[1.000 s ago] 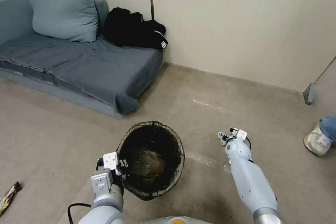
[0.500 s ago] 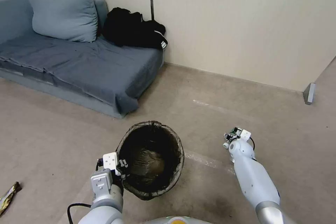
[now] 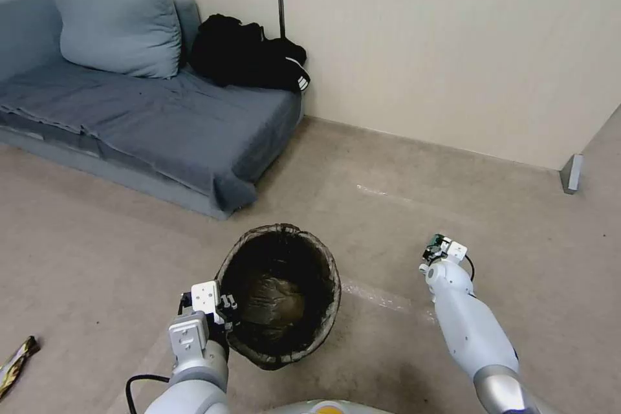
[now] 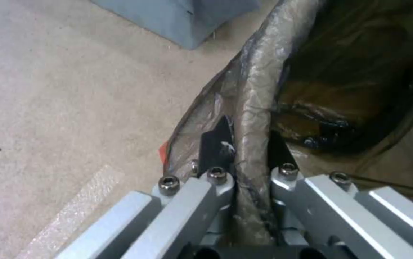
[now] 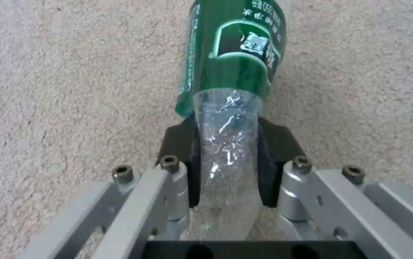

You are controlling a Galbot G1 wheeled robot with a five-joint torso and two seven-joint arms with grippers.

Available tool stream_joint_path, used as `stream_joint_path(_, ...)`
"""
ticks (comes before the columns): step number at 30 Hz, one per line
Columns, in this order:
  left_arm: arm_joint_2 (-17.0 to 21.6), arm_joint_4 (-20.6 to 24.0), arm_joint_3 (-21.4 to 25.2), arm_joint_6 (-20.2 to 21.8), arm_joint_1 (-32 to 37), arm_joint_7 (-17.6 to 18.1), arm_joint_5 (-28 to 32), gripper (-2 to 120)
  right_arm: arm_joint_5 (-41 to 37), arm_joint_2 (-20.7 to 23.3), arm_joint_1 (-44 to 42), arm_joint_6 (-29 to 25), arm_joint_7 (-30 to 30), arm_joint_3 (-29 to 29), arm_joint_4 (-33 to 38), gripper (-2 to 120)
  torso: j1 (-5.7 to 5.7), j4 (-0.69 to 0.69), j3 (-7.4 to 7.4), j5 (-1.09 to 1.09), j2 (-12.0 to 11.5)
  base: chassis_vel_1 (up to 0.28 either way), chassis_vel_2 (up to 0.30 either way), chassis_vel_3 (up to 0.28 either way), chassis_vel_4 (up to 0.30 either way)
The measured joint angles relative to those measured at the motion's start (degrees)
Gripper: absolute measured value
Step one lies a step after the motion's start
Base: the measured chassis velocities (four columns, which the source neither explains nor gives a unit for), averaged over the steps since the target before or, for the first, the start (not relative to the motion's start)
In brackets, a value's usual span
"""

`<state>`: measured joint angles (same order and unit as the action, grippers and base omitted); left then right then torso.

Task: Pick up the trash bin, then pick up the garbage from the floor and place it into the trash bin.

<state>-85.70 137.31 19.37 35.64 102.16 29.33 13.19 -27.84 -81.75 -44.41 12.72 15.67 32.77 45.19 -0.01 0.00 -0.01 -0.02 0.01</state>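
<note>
The left gripper (image 4: 245, 162) is pinching the bag-lined rim of the trash bin (image 3: 279, 294), fingers closed on it and holding the bin up in front of the robot, while out on the right side the right gripper (image 5: 228, 162) is clamping the clear body of the green-labelled bottle (image 5: 233, 68) above the floor (image 3: 414, 207). So the bin pickup looks done and the garbage step is under way; the next move calls for carrying that bottle across over the bin's open mouth and loosening only once it is above the bag
</note>
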Motion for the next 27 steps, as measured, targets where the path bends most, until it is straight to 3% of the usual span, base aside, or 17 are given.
stream_joint_path(8,0.42,-0.36,0.25,0.00,-0.66,0.00,0.61,0,0.87,-0.53,-3.36,-1.87,-0.34,-0.45,5.94,19,0.01,0.01,0.01,0.09,-0.01,0.000,0.000,0.000,0.000)
stream_joint_path(10,0.45,-0.52,0.27,0.00,-0.95,0.00,0.75,0,1.91,-0.59,-6.60,-3.38,-0.92,-0.76,13.37,19,0.00,0.01,0.01,0.02,-0.01,0.000,0.000,0.000,0.000)
stream_joint_path(11,0.45,-0.52,0.27,0.00,-0.95,0.00,0.75,0,1.91,-0.59,-6.60,-3.38,-0.92,-0.76,13.37,19,0.00,0.01,0.01,0.02,-0.01,0.000,0.000,0.000,0.000)
stream_joint_path(15,0.63,-0.88,0.12,0.19,-1.39,0.16,1.94,0,4.13,-0.52,-13.18,-7.27,-4.38,-2.20,30.85,19,0.00,0.02,0.00,0.00,0.00,0.000,0.000,0.000,0.000)
stream_joint_path(16,0.63,-0.88,0.12,0.19,-1.39,0.16,1.94,0,4.13,-0.52,-13.18,-7.27,-4.38,-2.20,30.85,19,0.00,0.02,0.00,0.00,0.00,0.000,0.000,0.000,0.000)
stream_joint_path(18,1.34,-1.02,-0.26,0.60,-1.68,0.24,3.24,0,6.12,0.10,-18.76,-12.50,-9.60,-4.37,42.12,19,0.00,0.00,0.01,0.05,-0.01,0.000,0.000,0.000,0.000)
stream_joint_path(20,1.41,-1.03,-0.26,0.62,-1.70,0.26,3.29,0,6.28,0.18,-19.36,-13.13,-10.29,-4.63,43.37,19,0.00,-0.01,0.01,0.05,-0.01,0.000,0.000,0.000,0.000)
stream_joint_path(21,2.06,-1.12,-0.21,0.81,-1.96,0.44,3.94,0,6.81,1.01,-23.31,-17.42,-15.55,-6.12,51.03,19,0.00,-0.02,0.00,-0.03,0.00,0.000,0.000,0.000,0.000)
stream_joint_path(23,2.23,-1.13,-0.18,0.90,-2.06,0.46,4.31,0,6.84,1.50,-25.15,-19.70,-18.73,-7.03,53.94,19,0.00,0.00,0.00,-0.01,-0.01,0.000,0.000,0.000,0.000)
stream_joint_path(24,2.61,-1.16,-0.10,1.05,-2.26,0.45,4.86,0,6.94,2.49,-28.07,-22.98,-24.17,-8.55,58.34,19,0.00,0.00,0.01,0.05,0.00,0.000,0.000,0.000,0.000)
stream_joint_path(27,2.95,-1.29,-0.07,1.18,-2.61,0.57,5.29,0,6.85,4.60,-31.94,-26.80,-31.23,-11.21,63.40,19,0.00,0.00,0.00,0.01,0.00,0.000,0.000,0.000,0.000)
